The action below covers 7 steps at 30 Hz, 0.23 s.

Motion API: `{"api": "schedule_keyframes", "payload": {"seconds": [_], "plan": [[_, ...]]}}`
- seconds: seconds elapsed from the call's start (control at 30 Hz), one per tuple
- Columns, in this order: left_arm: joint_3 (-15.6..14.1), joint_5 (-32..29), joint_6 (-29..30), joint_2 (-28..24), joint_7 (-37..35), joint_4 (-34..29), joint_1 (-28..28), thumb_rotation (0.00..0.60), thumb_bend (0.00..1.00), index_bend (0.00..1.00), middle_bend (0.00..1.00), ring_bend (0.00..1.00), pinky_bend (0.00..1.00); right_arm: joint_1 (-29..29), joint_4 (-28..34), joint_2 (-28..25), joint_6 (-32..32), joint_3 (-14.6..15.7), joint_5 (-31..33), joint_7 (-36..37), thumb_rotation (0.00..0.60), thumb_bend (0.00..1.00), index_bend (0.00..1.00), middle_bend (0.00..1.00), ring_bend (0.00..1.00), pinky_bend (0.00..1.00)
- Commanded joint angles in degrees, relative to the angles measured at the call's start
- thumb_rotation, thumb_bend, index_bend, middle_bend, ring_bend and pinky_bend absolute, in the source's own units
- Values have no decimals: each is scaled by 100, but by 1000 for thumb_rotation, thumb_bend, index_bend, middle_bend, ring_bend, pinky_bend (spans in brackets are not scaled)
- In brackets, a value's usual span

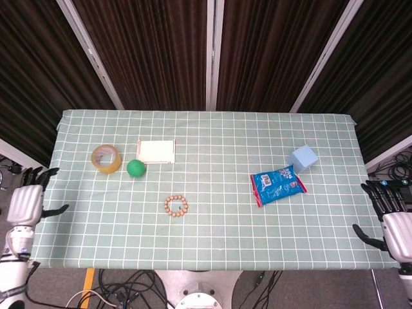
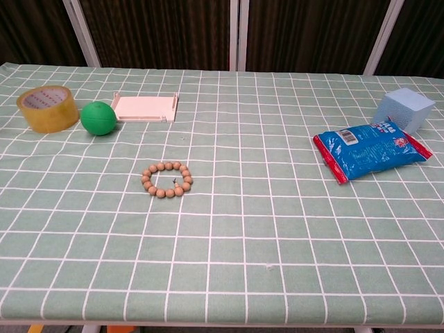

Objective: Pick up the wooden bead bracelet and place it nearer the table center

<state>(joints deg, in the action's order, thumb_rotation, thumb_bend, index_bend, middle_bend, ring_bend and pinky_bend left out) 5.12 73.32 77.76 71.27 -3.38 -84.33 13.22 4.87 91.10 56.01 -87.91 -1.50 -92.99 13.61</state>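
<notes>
The wooden bead bracelet point(image 1: 176, 206) lies flat as a round ring on the green checked cloth, left of the table's middle; the chest view shows the bracelet point(image 2: 166, 180) with nothing touching it. My left hand point(image 1: 27, 203) hangs off the table's left edge, fingers spread and empty, far from the beads. Beyond the table's right edge my right hand point(image 1: 388, 219) is also open and empty. Neither hand appears in the chest view.
A green ball point(image 1: 135, 168) and a yellow tape roll point(image 1: 106, 158) sit at the left, with a flat cream tray point(image 1: 156, 151) to the right of them. A blue snack bag point(image 1: 277, 185) and a pale blue cube point(image 1: 302, 158) lie at the right.
</notes>
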Motion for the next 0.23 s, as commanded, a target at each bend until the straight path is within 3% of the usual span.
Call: {"api": "schedule_keyframes", "payload": {"seconds": [0.03, 0.23], "plan": [[-238, -5, 259, -178, -255, -184, -397, 600, 0, 182, 229, 69, 46, 10, 23, 40, 16, -19, 28, -124, 600, 186, 0, 56, 0, 0], [-464, 253, 797, -203, -269, -437, -878, 600, 0, 183, 230, 69, 45, 14, 106, 151, 33, -23, 35, -352, 600, 184, 0, 56, 0, 0]]}}
